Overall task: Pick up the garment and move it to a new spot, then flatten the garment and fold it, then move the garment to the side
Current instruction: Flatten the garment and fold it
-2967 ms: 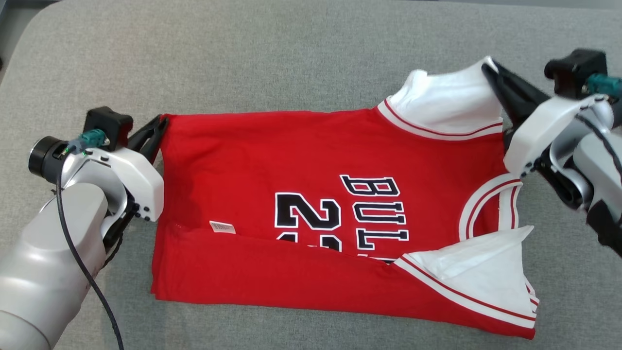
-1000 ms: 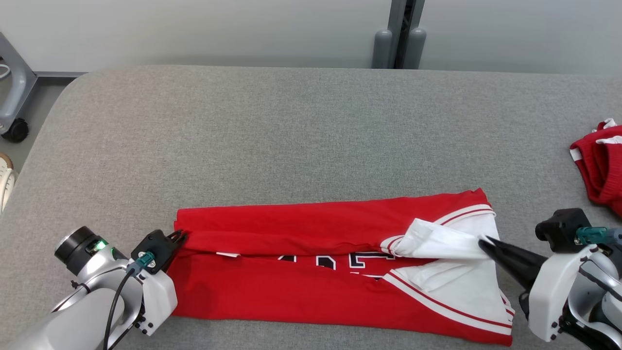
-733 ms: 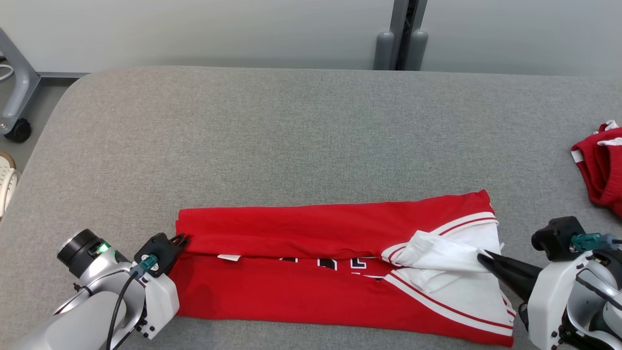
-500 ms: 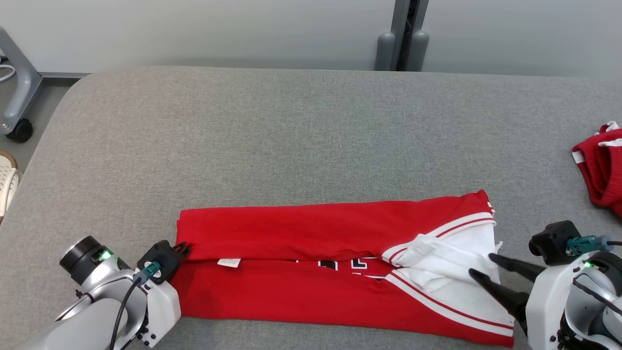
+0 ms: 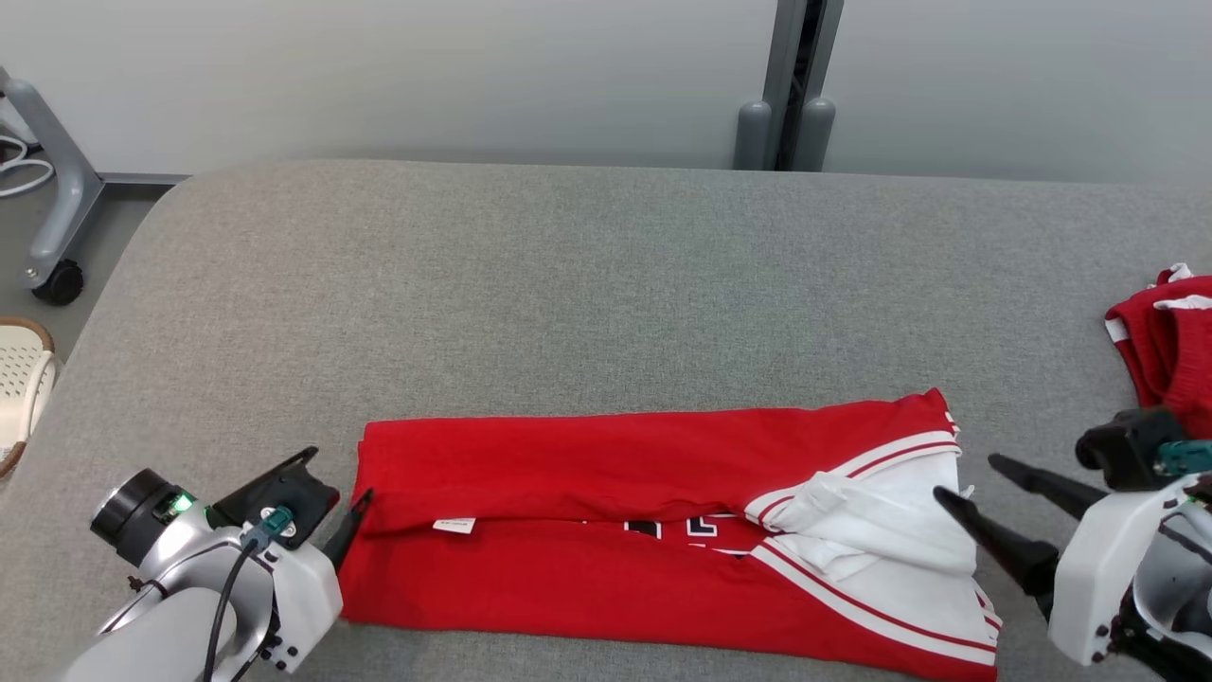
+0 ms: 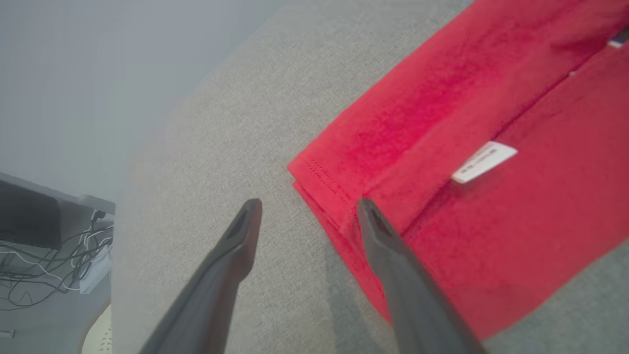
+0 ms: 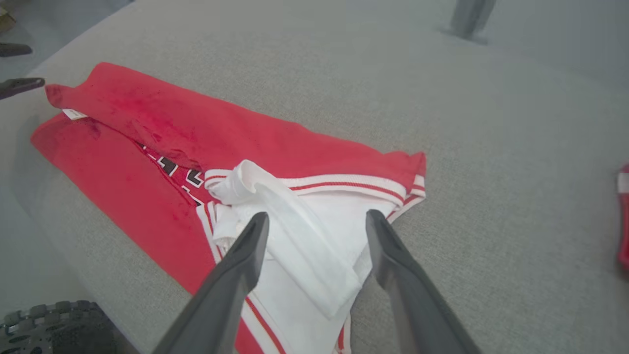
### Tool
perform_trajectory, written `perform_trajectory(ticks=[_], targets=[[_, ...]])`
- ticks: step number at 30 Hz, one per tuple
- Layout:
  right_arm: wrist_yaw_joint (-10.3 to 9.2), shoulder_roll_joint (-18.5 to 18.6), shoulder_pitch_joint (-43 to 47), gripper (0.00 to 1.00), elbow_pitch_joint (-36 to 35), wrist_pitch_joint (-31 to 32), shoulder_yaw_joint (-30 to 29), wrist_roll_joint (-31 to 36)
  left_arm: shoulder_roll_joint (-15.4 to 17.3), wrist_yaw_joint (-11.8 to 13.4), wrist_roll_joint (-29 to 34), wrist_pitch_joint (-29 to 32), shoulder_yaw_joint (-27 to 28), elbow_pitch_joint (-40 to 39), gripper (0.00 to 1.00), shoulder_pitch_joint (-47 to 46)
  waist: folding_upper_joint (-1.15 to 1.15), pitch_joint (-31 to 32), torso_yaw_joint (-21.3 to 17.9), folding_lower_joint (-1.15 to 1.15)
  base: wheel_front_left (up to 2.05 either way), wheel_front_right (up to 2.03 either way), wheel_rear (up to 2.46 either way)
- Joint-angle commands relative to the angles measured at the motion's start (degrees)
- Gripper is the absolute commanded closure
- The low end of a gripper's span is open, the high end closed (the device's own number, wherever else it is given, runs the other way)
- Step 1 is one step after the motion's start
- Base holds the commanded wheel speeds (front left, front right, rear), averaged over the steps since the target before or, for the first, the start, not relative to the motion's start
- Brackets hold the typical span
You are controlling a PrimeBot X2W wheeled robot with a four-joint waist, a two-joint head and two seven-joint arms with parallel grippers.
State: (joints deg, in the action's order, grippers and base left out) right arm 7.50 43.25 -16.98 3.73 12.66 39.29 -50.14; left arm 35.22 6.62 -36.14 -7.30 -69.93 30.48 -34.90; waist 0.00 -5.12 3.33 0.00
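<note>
While the garment (image 5: 568, 587) lies as a long red band near the front edge of the grey padded table (image 5: 606, 284), we judge the lengthwise folds done and the crosswise fold next. Its long axis runs left to right across our front. Both long sides are turned in toward the middle, and they meet along a seam where a strip of black-and-white lettering peeps out beside a small white label (image 5: 454, 524). The left end is a straight stitched hem. The right end is bulkier, with white lining (image 5: 881, 530) and red-and-white striped trim bunched into soft ridges. The cloth looks like a thin, limp knit and lies mostly flat with a few shallow creases. Each arm stands at one end of that axis. Our left gripper (image 5: 339, 474) is at the hem with its jaws spread wide and nothing between them, one fingertip right at the hem's edge, though we cannot tell whether it touches. Our right gripper (image 5: 966, 476) is at the white end, also wide open and empty, its fingers straddling the loose white flap from above in the right wrist view. Either end could therefore be carried over the other, and the neat hem looks to us the easier one to pinch. Further out, a second red garment (image 5: 1165, 341) sits crumpled at the table's right edge, well apart, and a grey post (image 5: 791, 95) rises against the pale wall behind.
</note>
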Motion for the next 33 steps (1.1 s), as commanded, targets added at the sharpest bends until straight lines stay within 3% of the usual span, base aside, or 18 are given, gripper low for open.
perform_trajectory(ticks=[1,13,18,22,25,33], targets=[[0.00,-0.8,0.6,0.00,0.5,-2.3,-1.9,1.0,0.2,1.5,-1.0,-1.1,1.2,-0.7,0.00,0.5,0.00,0.5,0.0,0.00,0.00,0.00,0.00],[0.01,-10.5,4.4,0.00,7.3,-14.9,-12.8,6.0,-2.3,11.8,-6.1,-7.9,12.9,-7.3,0.00,6.0,0.00,1.7,0.3,0.00,0.00,0.00,0.00],[0.01,-14.3,6.7,0.00,10.0,-18.1,-15.9,6.7,-5.2,14.8,-0.9,-7.9,24.0,-14.7,0.00,12.2,0.00,1.9,0.4,0.00,0.00,0.00,0.00],[0.01,-16.7,8.0,0.00,11.6,-20.5,-17.8,7.1,-8.7,13.7,3.9,-7.9,33.6,-18.7,0.00,18.3,0.00,1.9,0.2,0.00,0.00,0.00,0.00],[0.01,-17.9,8.4,0.00,12.5,-21.8,-18.5,7.8,-10.7,12.9,6.6,-7.9,37.4,-19.5,0.00,21.3,0.00,1.9,0.1,0.00,0.00,0.00,0.00],[0.01,-21.2,9.4,0.00,16.4,-24.1,-19.5,9.8,-19.6,6.5,16.0,-7.9,52.0,-22.2,0.00,30.0,0.00,2.2,-0.8,0.00,0.00,0.00,0.00]])
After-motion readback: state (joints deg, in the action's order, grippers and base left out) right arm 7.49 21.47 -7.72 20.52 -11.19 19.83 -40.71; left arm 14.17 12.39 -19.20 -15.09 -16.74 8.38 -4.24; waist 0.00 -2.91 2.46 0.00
